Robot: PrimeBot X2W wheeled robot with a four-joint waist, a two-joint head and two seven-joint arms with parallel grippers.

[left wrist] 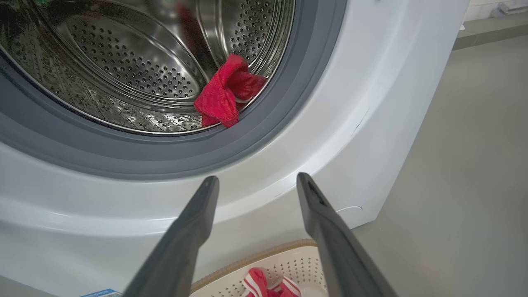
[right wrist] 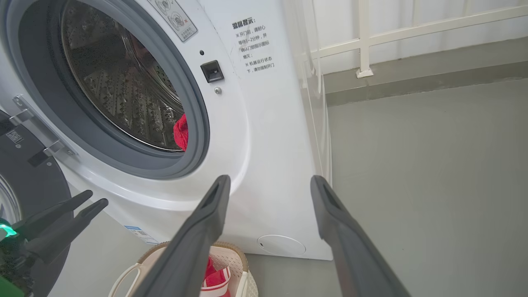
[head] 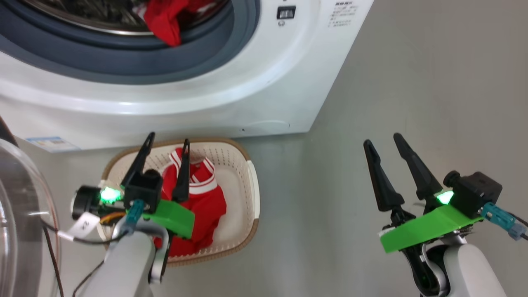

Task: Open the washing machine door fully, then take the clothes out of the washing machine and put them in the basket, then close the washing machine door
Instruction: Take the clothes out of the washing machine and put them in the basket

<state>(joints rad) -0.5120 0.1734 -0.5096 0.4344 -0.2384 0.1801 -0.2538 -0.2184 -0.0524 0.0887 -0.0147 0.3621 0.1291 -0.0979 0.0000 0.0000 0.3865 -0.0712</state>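
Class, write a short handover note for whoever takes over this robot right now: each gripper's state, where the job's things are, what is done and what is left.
Left gripper: jaws open, empty, over the basket.
Right gripper: jaws open, empty, over the floor.
Washing machine door open at the left; one red garment in the basket, another red piece at the lip of the drum.
Done: door opened, one garment moved. Left: fetch the drum piece, close the door.
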